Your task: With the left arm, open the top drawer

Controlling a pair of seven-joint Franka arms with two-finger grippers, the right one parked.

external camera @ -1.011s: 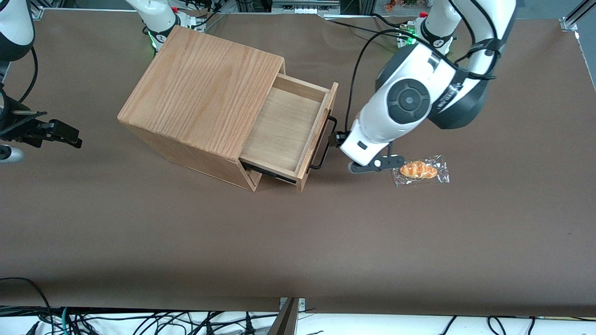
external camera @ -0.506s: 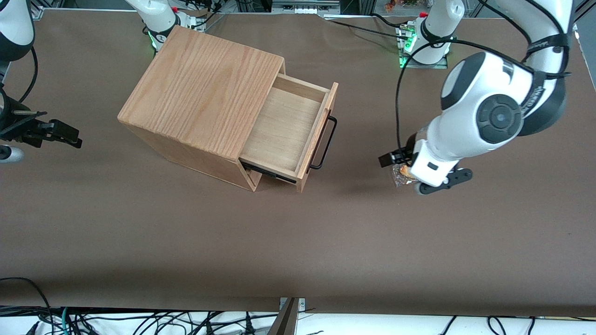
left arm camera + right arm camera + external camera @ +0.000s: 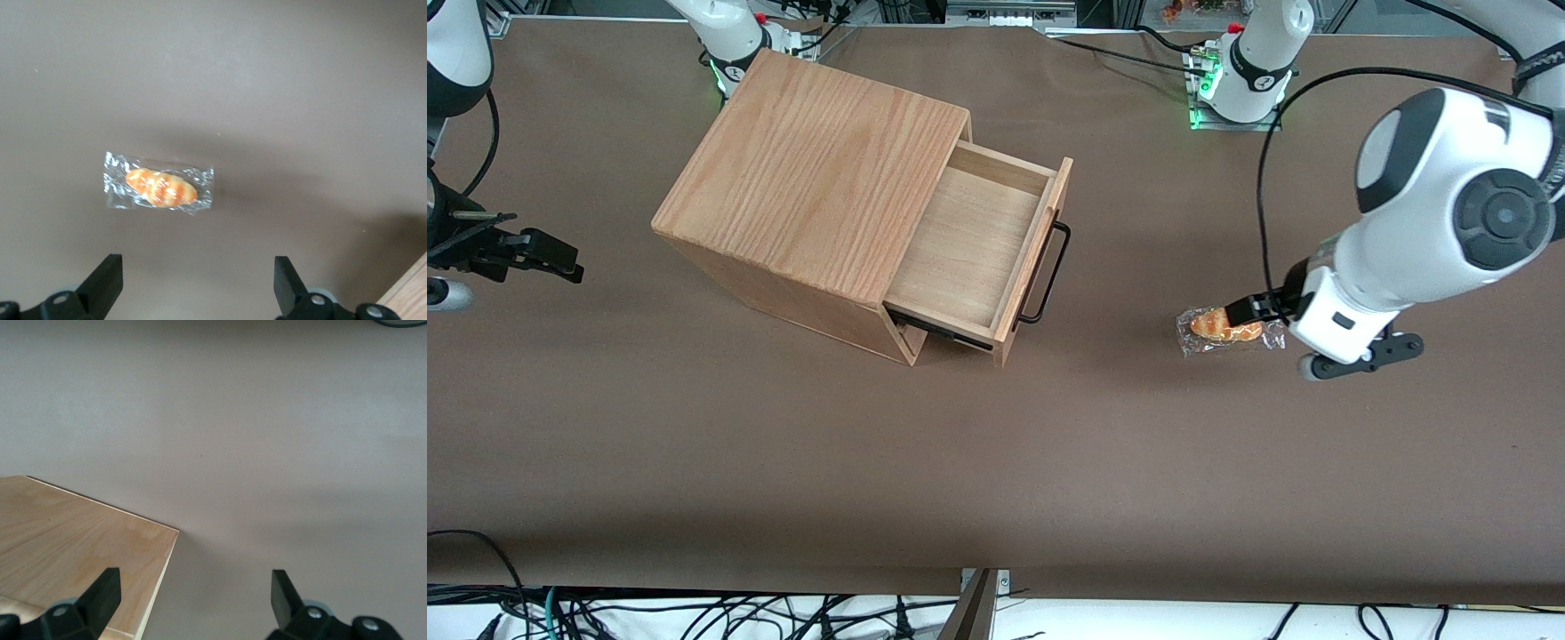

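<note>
Since a second ago, the gripper [image 3: 193, 283] has been drawn off the handle [image 3: 1047, 271] toward 3 o'clock; it is now held with fingers spread wide above the wrapped bun [image 3: 1224, 325]. The top drawer [image 3: 974, 249] is left pulled well out of the cabinet [image 3: 809, 178] at table centre, so the task is judged done. Its front is faced toward 4 o'clock, its handle lying from 1 to 7.

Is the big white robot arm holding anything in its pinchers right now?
Nothing. The left arm's end effector is open and empty above the brown table, over the clear-wrapped orange bread roll, apart from the pulled-out light-wood top drawer.
</note>
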